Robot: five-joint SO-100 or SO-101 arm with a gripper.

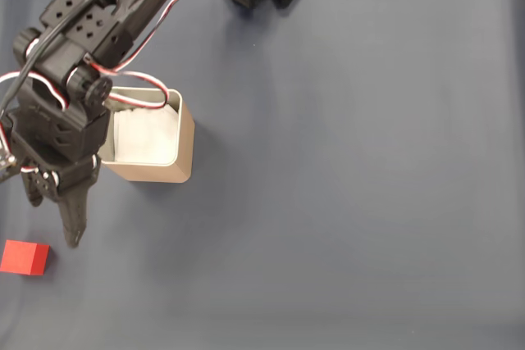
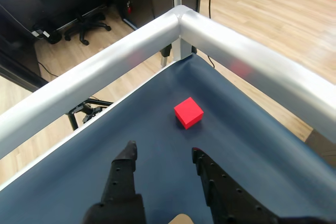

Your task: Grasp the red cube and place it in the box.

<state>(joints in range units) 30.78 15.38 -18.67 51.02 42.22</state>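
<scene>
Covering the whole fixed view: dark blue table mat (image 1: 353, 186), and ending in the wrist view at a silver metal frame (image 2: 247, 51) meeting in a corner, with wooden floor (image 2: 273, 9) beyond it.

Reaching down from the top left of the fixed view across the mat: black arm (image 1: 82, 47), bending at the joints, with red, white and black wires (image 1: 156, 6) looping along it. Hanging partly over the left edge of the box, with the wrist turned so that the fingers are pointing toward the lower left corner of the mat.

Standing on the mat in the fixed view, just right of the arm: the box (image 1: 185, 145), tan, open at the top, white lining showing inside.

Hovering above the mat: gripper (image 2: 160, 156), jaws spread apart, holding nothing, with a clear gap of bare mat between the two black fingers (image 2: 126, 158) in the wrist view. In the fixed view, seeing the gripper (image 1: 57, 219) pointing down toward the cube, tips near it but apart.

Lying flat on the mat near the lower left edge of the fixed view: the red cube (image 1: 25, 256), well apart from the box. In the wrist view, resting ahead of the open fingers: the same cube (image 2: 188, 113), slightly right of the gap, close to the frame corner.
</scene>
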